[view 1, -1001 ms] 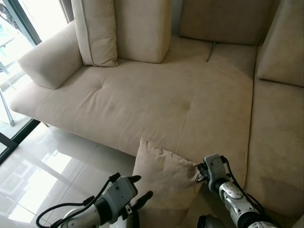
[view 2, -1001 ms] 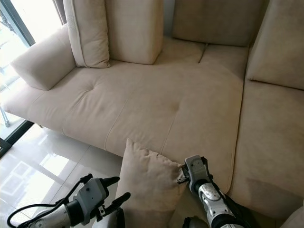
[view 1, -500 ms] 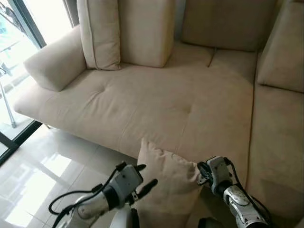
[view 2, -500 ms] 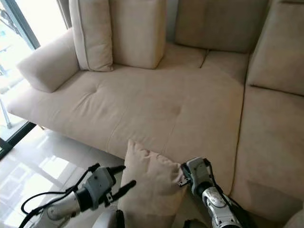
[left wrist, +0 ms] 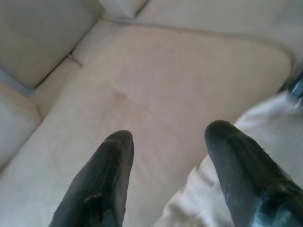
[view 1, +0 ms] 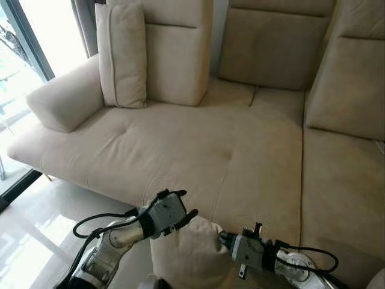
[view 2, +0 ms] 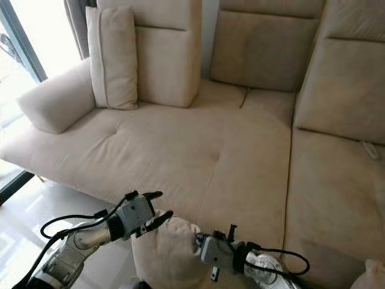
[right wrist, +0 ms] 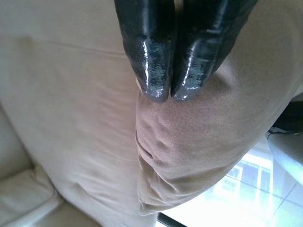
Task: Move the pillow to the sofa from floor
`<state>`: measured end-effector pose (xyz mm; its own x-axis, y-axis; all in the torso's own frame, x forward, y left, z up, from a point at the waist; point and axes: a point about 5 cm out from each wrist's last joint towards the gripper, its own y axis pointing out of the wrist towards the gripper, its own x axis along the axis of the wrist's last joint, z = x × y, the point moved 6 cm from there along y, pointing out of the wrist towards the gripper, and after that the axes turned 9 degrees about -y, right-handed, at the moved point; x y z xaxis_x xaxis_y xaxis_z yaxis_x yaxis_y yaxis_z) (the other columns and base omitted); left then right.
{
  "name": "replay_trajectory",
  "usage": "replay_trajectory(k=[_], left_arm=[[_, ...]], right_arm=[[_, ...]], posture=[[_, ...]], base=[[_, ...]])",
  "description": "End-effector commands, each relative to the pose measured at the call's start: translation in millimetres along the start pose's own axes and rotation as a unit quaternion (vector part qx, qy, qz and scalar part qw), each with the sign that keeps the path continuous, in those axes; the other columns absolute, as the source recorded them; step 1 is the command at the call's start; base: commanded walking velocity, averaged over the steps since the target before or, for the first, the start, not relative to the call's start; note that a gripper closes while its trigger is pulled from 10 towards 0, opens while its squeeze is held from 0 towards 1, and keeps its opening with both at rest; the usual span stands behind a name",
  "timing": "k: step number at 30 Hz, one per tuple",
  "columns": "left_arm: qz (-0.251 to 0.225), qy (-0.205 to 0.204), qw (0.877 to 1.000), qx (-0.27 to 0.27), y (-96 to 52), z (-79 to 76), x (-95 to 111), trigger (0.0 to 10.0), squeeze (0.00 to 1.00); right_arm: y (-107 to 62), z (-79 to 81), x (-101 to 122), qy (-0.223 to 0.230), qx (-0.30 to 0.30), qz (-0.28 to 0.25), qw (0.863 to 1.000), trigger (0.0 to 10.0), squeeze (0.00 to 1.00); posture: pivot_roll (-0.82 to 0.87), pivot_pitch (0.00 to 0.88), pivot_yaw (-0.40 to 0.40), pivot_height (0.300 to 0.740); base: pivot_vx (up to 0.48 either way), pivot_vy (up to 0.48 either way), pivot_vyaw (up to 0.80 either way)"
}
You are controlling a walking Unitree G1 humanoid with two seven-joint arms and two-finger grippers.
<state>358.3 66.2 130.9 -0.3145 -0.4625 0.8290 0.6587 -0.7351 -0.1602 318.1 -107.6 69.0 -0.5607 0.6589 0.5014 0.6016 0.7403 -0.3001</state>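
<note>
Plain beige pillow (view 1: 183, 256), seemingly matching beige sofa (view 1: 198, 144).

Showing no readable text, label, brand, number or sign anywhere in these views.
</note>
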Motion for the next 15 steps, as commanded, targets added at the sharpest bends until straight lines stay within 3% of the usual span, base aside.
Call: replay_trajectory(k=[1,2,4,8,10,13,15], left_arm=[[0.026,0.031,0.999,-0.024,-3.1,-5.3,-14,10.0,0.0],[0.026,0.031,0.999,-0.024,-3.1,-5.3,-14,10.0,0.0],[0.063,0.081,0.993,-0.058,-10.4,3.0,-31,10.0,0.0],[0.093,0.119,0.986,-0.073,-15.7,12.6,-43,10.0,0.0],[0.093,0.119,0.986,-0.073,-15.7,12.6,-43,10.0,0.0],[0.141,0.153,0.975,-0.081,-20.7,30.0,-57,10.0,0.0],[0.155,0.157,0.971,-0.09,-22.9,31.4,-61,10.0,0.0]], right_arm=[[-1.1,1.8,10,-0.026,0.009,-0.02,0.999,0.0,0.0],[-1.1,1.8,10,-0.026,0.009,-0.02,0.999,0.0,0.0],[-8.2,4.1,11,-0.055,0.02,-0.02,0.998,0.0,0.0],[-13.3,5.3,14,-0.082,0.029,-0.023,0.996,0.0,0.0],[-13.3,5.3,14,-0.082,0.029,-0.023,0.996,0.0,0.0],[-27.2,2.8,12,-0.116,0.033,-0.018,0.993,0.0,0.0],[-31.1,1.8,10,-0.118,0.032,-0.012,0.992,0.0,0.0]], posture=[[0.04,0.091,0.053,0.6],[0.04,0.091,0.053,0.6],[0.04,0.085,0.048,0.6],[0.04,0.078,0.049,0.6],[0.04,0.078,0.049,0.6],[0.03,0.07,0.048,0.6],[0.03,0.065,0.049,0.6]], base=[[0.0,0.0,0.0],[0.0,0.0,0.0],[0.0,0.0,0.0],[0.0,0.0,0.0],[0.0,0.0,0.0],[0.0,0.0,0.0],[0.0,0.0,0.0]])
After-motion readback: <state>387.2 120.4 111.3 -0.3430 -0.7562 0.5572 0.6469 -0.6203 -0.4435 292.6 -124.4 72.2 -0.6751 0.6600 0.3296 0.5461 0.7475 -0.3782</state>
